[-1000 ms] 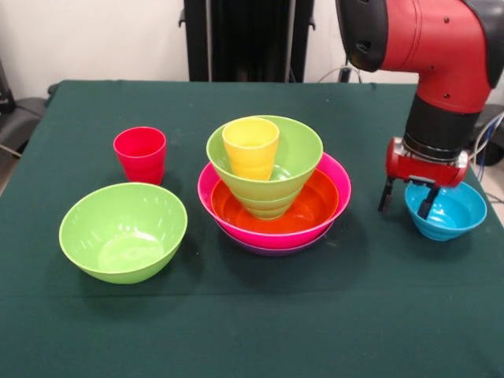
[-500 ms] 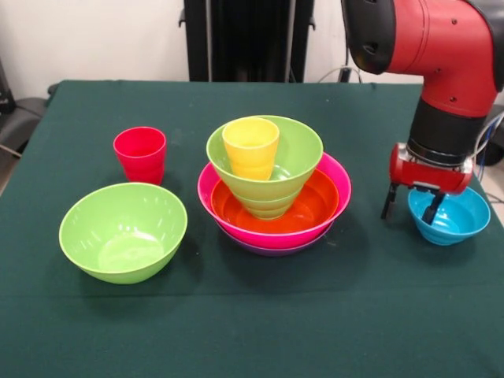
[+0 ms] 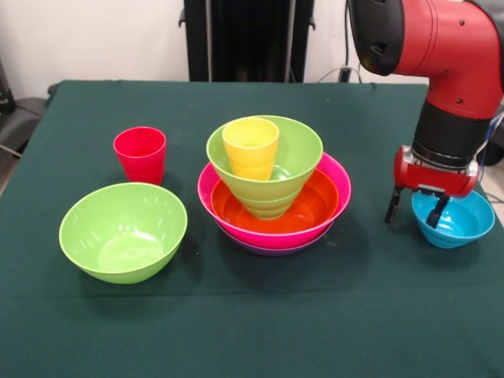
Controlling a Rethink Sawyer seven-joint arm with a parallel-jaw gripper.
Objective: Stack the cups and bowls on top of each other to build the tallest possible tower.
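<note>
Far left there's a big lime green bowl (image 3: 123, 231) sitting alone, with a red cup (image 3: 140, 153) upright just behind it. Middle of the table is the tower (image 3: 273, 189): purple at the bottom, then pink bowl (image 3: 337, 177), orange bowl (image 3: 315, 206), a green bowl (image 3: 295, 153) and a yellow cup (image 3: 250, 147) standing inside that. Over on the right the gripper (image 3: 415, 213) has its jaws spread across the left rim of the sky blue bowl (image 3: 461, 223), one finger inside, one outside.
</note>
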